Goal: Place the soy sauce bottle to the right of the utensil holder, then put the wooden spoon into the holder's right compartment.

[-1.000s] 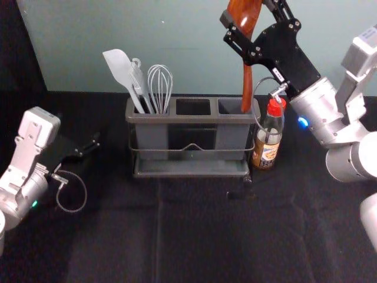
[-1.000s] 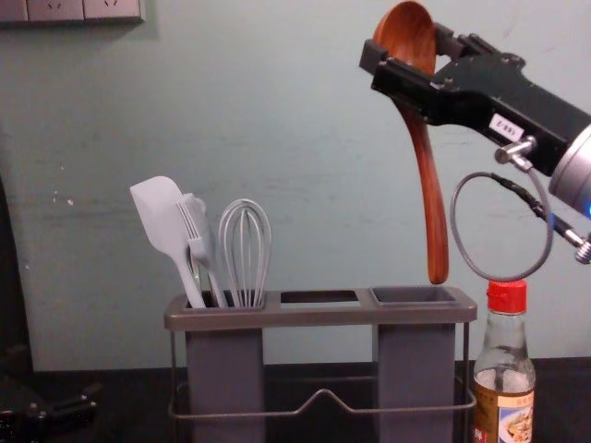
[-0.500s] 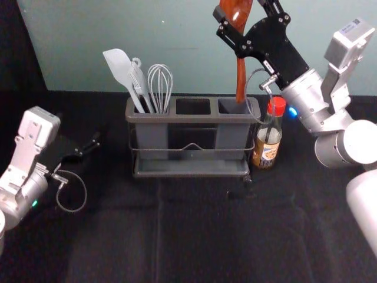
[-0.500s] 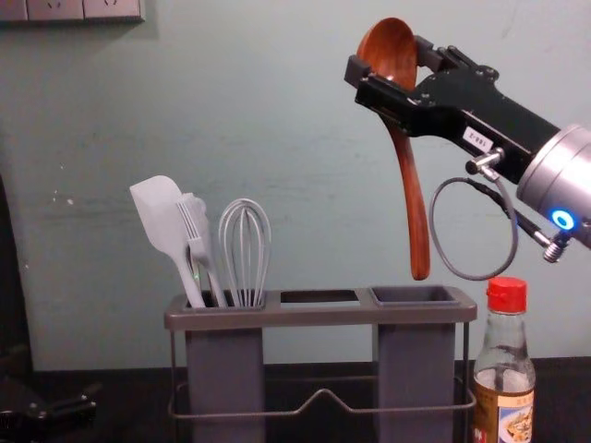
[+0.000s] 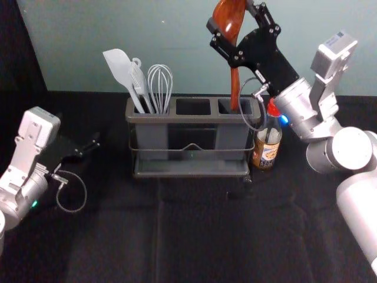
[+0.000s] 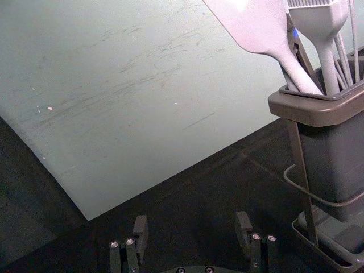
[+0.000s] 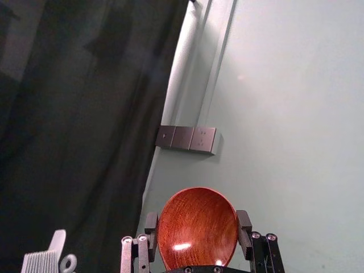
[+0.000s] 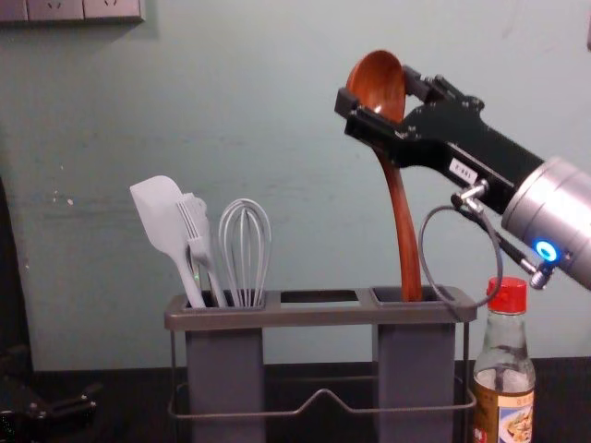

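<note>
Our right claw (image 5: 231, 15), one o'clock, grasping the spoon (image 8: 377, 85), handle tip (image 8: 411, 293) in right slot (image 8: 388, 294); our left claw (image 5: 91, 146), nine o'clock, released

Spoon (image 7: 197, 224) red-brown, grained; bottle cap (image 8: 507, 295) red; holder (image 8: 319, 317) grey.

We look in on what appears to be a robotics lab: a left robot arm (image 5: 26, 188) and a right robot arm (image 5: 303, 109) flank a desk draped in black cloth (image 5: 194, 236) below the right hand (image 8: 377, 90), with a scuffed wall (image 8: 277, 111) behind it and wall sockets (image 8: 55, 9) well to its left.
</note>
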Controlling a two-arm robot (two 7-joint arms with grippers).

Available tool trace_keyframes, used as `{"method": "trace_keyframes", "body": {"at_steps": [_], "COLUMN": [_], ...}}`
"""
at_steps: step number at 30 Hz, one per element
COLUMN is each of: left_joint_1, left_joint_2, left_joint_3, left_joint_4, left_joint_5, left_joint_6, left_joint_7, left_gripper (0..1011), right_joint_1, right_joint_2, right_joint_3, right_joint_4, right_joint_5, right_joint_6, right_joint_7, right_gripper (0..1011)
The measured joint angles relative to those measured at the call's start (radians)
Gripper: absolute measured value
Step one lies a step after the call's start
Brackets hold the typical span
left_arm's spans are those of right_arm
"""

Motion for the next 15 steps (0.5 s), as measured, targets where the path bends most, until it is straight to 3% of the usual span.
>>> {"method": "trace_keyframes", "body": {"at_steps": [15], "left_joint_1": [0.0], "left_joint_2": [0.0], "left_joint_3": [0.0], "left_joint_4": [0.0], "left_joint_5": [0.0], "left_joint_6": [0.0], "left_joint_7": [0.0], "left_gripper": [1005], "right_joint_1": [-0.042], "right_joint_2": [-0.008], "right_joint_3": [0.008], "right_joint_4": [0.043], "right_joint_5": [-0.005], "right_joint_6": [-0.031], "right_joint_7": [0.005], "right_gripper": [841]}}
